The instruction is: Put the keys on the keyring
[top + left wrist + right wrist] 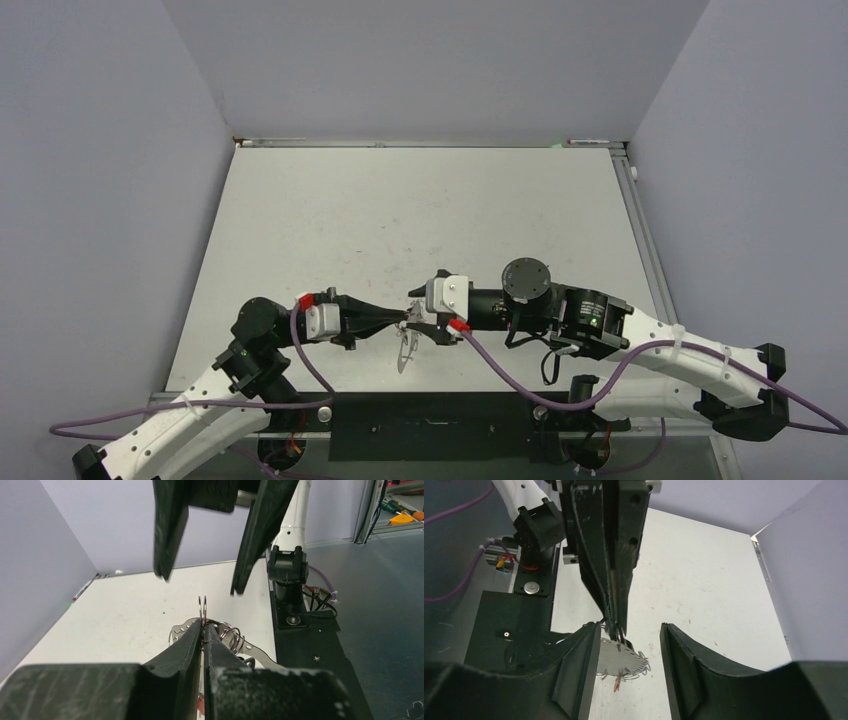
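At the counter's (400, 220) near edge, left gripper (202, 629) apparently pinches a small loop above the large thin silvery-grey metal keyring (639, 660); right gripper (629, 630) gapes empty; threading judged outstanding.

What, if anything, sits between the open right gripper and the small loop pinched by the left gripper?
Nothing visible does. The right gripper is open, its fingers either side of the shut left gripper, and the small loop pokes out in clear air between them. The keyring hangs below, out of the way.
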Robot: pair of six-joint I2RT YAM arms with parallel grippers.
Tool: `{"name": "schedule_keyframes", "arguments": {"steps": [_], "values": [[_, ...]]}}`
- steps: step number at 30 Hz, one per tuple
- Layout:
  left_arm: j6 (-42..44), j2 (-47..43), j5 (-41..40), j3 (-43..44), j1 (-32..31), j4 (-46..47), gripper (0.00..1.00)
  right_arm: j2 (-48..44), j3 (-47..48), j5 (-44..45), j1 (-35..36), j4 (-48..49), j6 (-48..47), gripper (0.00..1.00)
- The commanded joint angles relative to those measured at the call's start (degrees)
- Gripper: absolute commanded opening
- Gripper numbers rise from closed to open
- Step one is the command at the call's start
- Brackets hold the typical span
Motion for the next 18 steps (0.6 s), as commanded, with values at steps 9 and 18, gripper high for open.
{"name": "schedule_keyframes", "arguments": {"steps": [9, 18], "values": [[1.7, 2.0, -1.6, 3.9, 0.2, -2.8, 0.00, 9.0, 17.4, 5.5, 0.9, -19.9, -2.9, 0.44], [1.9, 2.9, -1.6, 4.4, 0.0, -4.0, 0.00, 13.8, 19.9, 5.0, 1.3, -24.3, -4.3, 0.33]]}}
